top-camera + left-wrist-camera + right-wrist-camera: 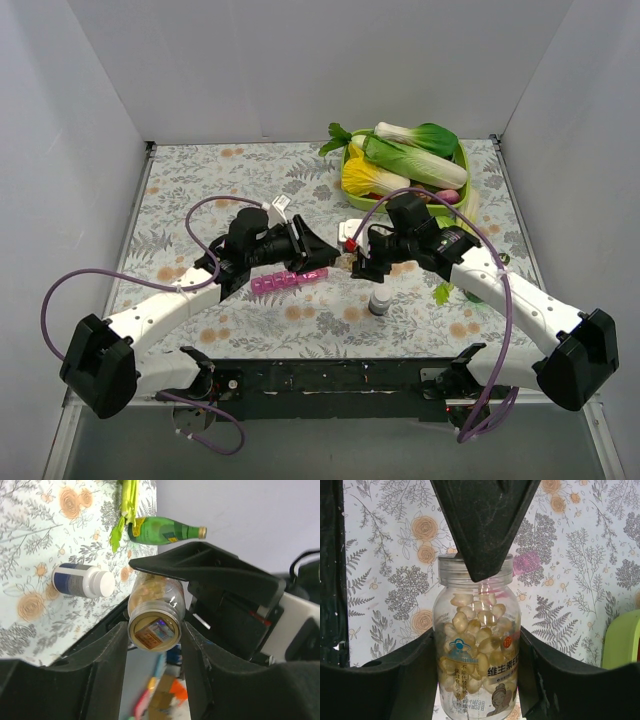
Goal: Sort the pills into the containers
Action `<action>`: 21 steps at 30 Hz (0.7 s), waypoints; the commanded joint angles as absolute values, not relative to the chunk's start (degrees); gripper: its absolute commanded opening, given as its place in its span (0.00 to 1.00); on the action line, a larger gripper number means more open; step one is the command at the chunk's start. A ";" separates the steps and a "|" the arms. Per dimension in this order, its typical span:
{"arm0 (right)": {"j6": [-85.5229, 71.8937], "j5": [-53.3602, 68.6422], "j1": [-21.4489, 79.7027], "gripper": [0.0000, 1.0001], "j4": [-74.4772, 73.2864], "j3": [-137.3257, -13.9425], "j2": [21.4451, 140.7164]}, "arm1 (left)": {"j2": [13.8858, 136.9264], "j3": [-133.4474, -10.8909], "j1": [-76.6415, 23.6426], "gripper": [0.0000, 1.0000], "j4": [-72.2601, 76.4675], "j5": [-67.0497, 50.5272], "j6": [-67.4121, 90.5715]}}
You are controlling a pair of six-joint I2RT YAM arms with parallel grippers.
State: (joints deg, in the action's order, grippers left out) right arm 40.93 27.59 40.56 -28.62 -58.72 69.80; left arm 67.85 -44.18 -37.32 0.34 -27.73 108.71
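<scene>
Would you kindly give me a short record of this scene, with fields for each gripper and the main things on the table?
right gripper: shut on the pill bottle, round its body
left gripper: fingers against the same bottle's neck
pill bottle: clear, yellowish pills inside, held off the table
pill organiser: pink strip, lying on the table by the left gripper
white bottle: upright on the table
green bottle: standing upright
green tray: holds vegetables, far right

White arm links (160, 308), black joints (95, 365), looping purple cables (55, 290)
</scene>
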 commanded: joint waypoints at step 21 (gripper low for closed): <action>24.51 62.14 35.16 0.01 -16.34 -49.92 67.85 | 50.39 -45.45 -37.80 0.98 -0.79 -32.09 61.86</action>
